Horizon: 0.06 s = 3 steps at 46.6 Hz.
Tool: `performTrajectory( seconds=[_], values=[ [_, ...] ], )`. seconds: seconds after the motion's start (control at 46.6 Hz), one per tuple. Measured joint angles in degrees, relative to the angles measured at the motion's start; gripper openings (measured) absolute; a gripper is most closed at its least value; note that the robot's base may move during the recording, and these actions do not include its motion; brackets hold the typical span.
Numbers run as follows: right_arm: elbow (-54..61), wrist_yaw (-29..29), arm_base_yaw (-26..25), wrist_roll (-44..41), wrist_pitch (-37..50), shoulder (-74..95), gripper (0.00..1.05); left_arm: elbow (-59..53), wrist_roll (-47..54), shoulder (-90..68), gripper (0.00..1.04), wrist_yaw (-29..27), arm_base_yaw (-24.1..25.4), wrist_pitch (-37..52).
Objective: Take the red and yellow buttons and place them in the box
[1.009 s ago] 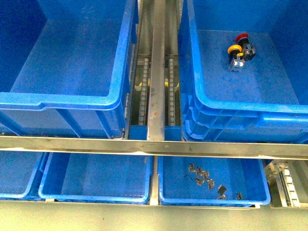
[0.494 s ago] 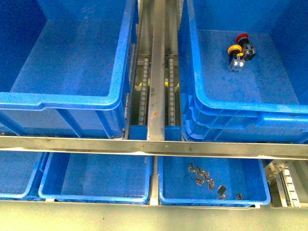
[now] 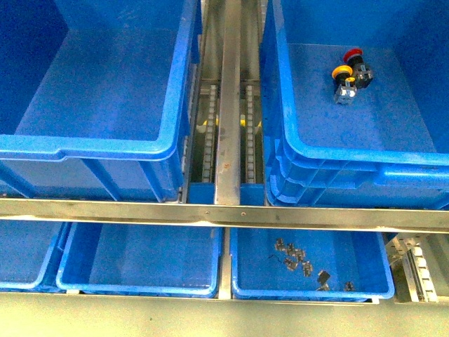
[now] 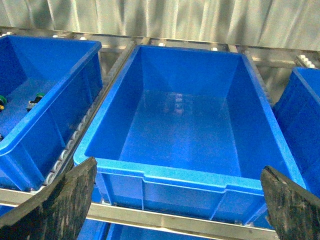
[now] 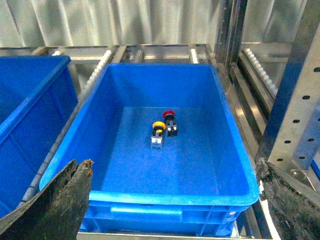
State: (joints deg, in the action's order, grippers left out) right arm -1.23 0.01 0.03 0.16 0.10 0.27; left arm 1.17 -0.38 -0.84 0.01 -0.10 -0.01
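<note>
The red button and the yellow button lie side by side on the floor of the right-hand deep blue box, near its far wall. The right wrist view shows the same red button and yellow button in that box. My right gripper is open, held back in front of the box's near rim with nothing between its fingers. My left gripper is open before a second deep bin of the same kind, which holds nothing. Neither gripper appears in the front view.
The empty deep bin stands left of a steel roller track. A steel rail crosses in front, with shallow blue trays below; one tray holds several metal clips. A third bin holds green-capped parts. A steel upright stands beside the box.
</note>
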Motion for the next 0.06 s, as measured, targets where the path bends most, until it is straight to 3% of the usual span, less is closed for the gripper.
performTrajectory(
  seconds=[0.064],
  values=[
    [0.0, 0.0, 0.0, 0.0, 0.0, 0.0, 0.99, 0.0, 0.02, 0.0, 0.97, 0.0, 0.0, 0.0]
  ],
)
